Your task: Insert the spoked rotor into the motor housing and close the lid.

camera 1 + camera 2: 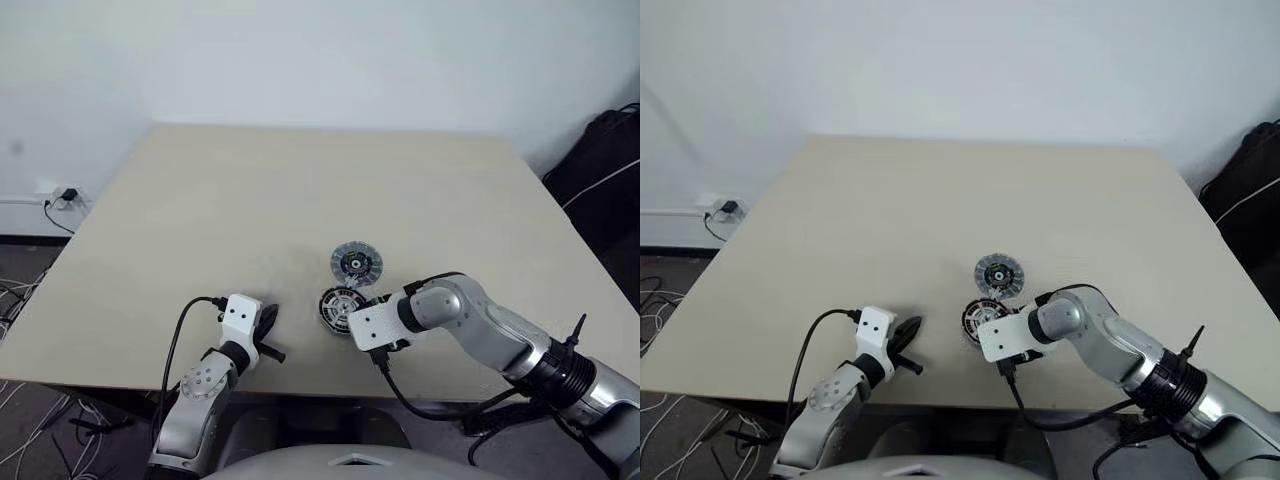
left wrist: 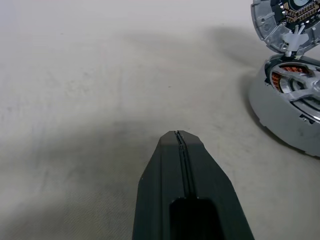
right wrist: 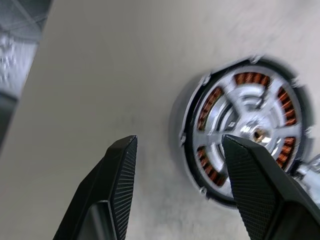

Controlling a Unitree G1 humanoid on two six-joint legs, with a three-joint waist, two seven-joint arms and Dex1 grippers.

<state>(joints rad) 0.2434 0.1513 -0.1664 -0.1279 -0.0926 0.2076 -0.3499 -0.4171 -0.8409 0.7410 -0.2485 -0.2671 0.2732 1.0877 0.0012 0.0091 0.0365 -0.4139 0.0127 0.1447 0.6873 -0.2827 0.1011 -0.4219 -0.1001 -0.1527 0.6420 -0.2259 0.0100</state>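
On the beige surface [image 1: 250, 200] the motor housing [image 1: 340, 307] lies flat with the spoked rotor [image 3: 250, 131] seated inside it, silver spokes over the copper windings. The lid [image 1: 356, 264] lies just beyond the housing, dark-hub face up, its rim at the housing's rim. The right gripper [image 3: 180, 150] hangs over the housing's near edge with its jaws released and holding nothing, while the left gripper [image 2: 178, 137] sits well to the housing's left, jaws clenched on nothing.
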